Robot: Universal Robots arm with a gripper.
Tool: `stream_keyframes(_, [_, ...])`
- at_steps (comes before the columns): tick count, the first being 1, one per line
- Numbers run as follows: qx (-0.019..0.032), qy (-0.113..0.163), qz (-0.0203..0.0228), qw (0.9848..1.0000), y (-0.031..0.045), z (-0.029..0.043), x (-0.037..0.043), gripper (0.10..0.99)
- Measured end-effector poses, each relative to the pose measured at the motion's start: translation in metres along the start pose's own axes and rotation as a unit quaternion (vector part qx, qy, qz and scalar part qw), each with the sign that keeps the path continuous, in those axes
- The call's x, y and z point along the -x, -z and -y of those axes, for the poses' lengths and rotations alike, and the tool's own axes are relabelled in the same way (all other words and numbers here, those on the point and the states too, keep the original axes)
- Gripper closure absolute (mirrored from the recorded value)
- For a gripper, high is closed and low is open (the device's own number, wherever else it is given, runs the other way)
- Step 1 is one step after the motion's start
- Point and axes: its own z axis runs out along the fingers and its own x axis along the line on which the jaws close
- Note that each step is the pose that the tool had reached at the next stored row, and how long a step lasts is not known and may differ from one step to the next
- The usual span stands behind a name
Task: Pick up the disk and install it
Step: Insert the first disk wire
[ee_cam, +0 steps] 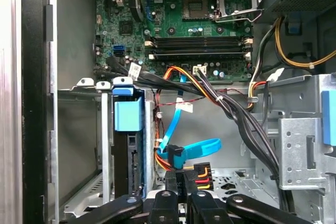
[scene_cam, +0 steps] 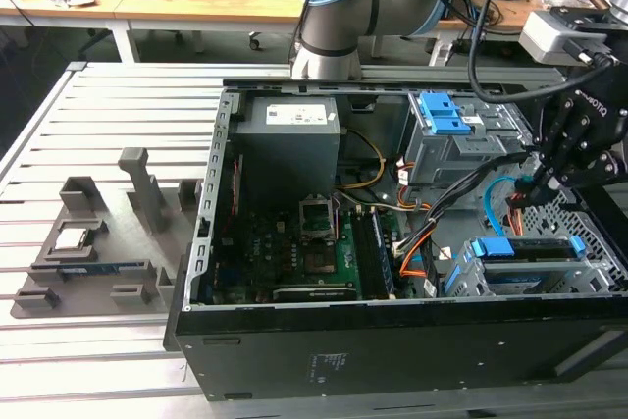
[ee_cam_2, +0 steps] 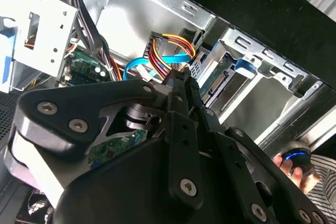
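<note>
The disk (scene_cam: 535, 254), silver with a bright blue bracket, sits inside the lower drive bay at the front right of the open computer case (scene_cam: 392, 340). In the first wrist view the disk (ee_cam: 127, 150) stands on edge in that bay. My gripper (scene_cam: 530, 193) hangs just behind the bay, among the cables. In both wrist views its fingers are shut on a black power connector (ee_cam: 185, 178) with red, yellow and orange wires (ee_cam_2: 170, 45), beside the disk's rear end (ee_cam_2: 216, 81).
A blue data cable (ee_cam: 197, 148) loops beside the connector. A grey upper drive bay with a blue latch (scene_cam: 442, 115), the motherboard (scene_cam: 314, 242) and power supply (scene_cam: 289, 130) fill the case. A grey fixture plate (scene_cam: 88, 262) lies on the exterior view's left. A hand (ee_cam_2: 296, 171) shows outside the case.
</note>
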Motion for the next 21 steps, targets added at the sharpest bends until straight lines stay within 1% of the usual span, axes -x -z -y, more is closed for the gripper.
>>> stream_keyframes(1, [0.0000,0.000,-0.0009,1.0000,-0.0002,0.0000,-0.0030,0.922])
stream_keyframes(2, [-0.0001,0.000,-0.0031,1.0000,-0.0009,0.0003,-0.0107,0.922])
stream_keyframes(3, [-0.0001,0.000,-0.0049,1.0000,-0.0015,0.0004,-0.0154,0.922])
stream_keyframes(4, [-0.0002,0.000,-0.0064,1.0000,-0.0029,0.0006,-0.0200,0.922])
stream_keyframes(5, [-0.0002,0.000,-0.0071,1.0000,-0.0061,0.0010,-0.0248,0.922])
stream_keyframes(6, [-0.0002,0.000,-0.0080,1.0000,-0.0078,0.0011,-0.0255,0.922])
stream_keyframes(12, [-0.0004,0.000,-0.0128,0.9999,-0.0112,0.0031,-0.0264,0.922])
stream_keyframes(14, [-0.0004,0.000,-0.0155,0.9999,-0.0127,0.0037,-0.0267,0.922])
stream_keyframes(16, [-0.0005,0.000,-0.0173,0.9999,-0.0135,0.0041,-0.0267,0.922])
stream_keyframes(18, [-0.0006,-0.001,-0.0207,0.9998,-0.0153,0.0047,-0.0269,0.922])
stream_keyframes(21, [-0.0006,-0.001,-0.0219,0.9998,-0.0180,0.0051,-0.0268,0.922])
